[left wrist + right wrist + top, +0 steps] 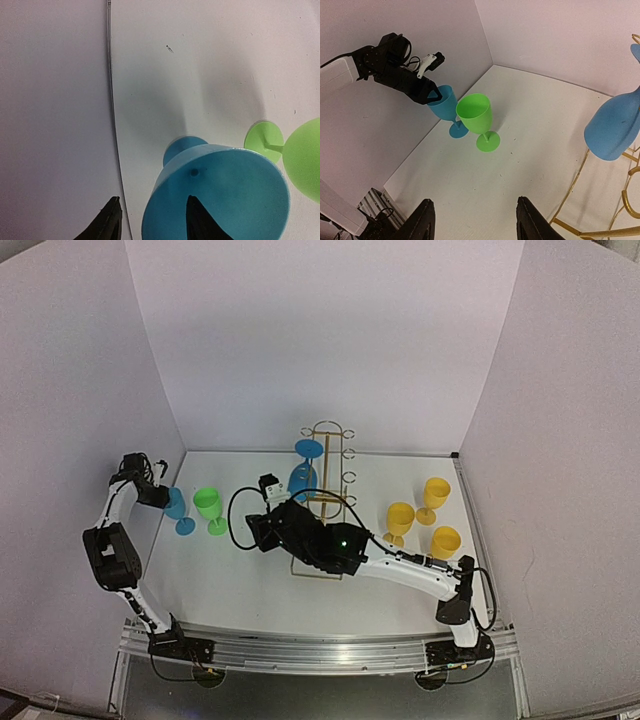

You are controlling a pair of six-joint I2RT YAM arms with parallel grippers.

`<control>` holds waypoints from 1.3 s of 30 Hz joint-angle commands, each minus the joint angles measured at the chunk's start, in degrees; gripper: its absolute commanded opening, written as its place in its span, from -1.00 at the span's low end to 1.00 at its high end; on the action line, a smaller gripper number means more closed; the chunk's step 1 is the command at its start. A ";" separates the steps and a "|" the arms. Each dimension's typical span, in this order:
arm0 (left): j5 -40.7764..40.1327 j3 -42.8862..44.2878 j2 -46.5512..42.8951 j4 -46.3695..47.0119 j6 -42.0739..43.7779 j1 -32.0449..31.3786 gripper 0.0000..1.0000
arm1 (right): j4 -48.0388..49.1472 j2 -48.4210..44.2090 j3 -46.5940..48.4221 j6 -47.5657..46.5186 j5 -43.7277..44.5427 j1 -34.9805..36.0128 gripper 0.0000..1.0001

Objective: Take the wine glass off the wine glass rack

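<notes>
Right end effector [475,220] shown open, empty, near wine glass rack [573,182] | blue wine glass [615,125] hung inverted there, not yet removed | left end effector [152,220] parted astride standing glass [220,195] rim.

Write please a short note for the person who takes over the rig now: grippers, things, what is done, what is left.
Left gripper: open, fingers astride the rim of a blue table glass.
Right gripper: open, empty, near the rack.
Wine glass: blue, hangs upside down on the wine glass rack, not between the right fingers.
Done: nothing gripped yet.
Left: grip the hanging glass and take it off.
</notes>
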 commanded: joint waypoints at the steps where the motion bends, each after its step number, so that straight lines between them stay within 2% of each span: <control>1: 0.98 4.54 -0.38 -0.94 -0.28 0.20 -0.11 | 1.59 -3.24 0.90 -0.59 -0.21 -0.67 0.01; 7: 4.15 8.17 -3.15 -0.28 -1.95 0.17 -0.08 | 1.55 -6.15 0.72 -1.00 -0.58 -1.74 0.01; 15: 12.86 14.46 -8.68 2.13 -11.39 -0.60 0.03 | 1.55 -14.71 -4.39 0.72 0.98 -4.42 0.01; 18: 14.89 15.05 -11.77 3.92 -14.10 -3.71 0.14 | 1.44 -17.71 -7.38 1.05 2.53 -5.76 0.01; 22: 21.08 18.59 -11.61 -0.10 -18.14 -10.20 0.28 | 1.44 -22.22 -12.51 4.42 1.66 -9.51 0.01; 26: 27.18 19.21 -10.03 -0.20 -27.94 -15.51 0.32 | 1.34 -24.77 -15.70 4.36 2.06 -11.51 0.01; 29: 31.29 14.80 -9.09 6.72 -38.19 -21.56 0.40 | 1.28 -26.06 -17.62 4.08 3.06 -12.36 0.01; 32: 37.86 6.28 -8.22 22.48 -56.21 -24.20 0.54 | 1.30 -26.94 -18.92 3.85 3.92 -12.94 0.01; 34: 39.69 2.21 -6.34 31.52 -64.84 -25.41 0.57 | 1.27 -27.40 -19.36 3.54 4.11 -13.01 0.01; 36: 39.89 3.64 -4.01 32.85 -65.53 -27.59 0.57 | 1.19 -27.79 -20.08 3.44 4.46 -13.11 0.01; 39: 40.69 7.52 -1.68 34.00 -62.17 -30.88 0.60 | 1.11 -27.98 -21.19 3.63 5.39 -13.24 0.01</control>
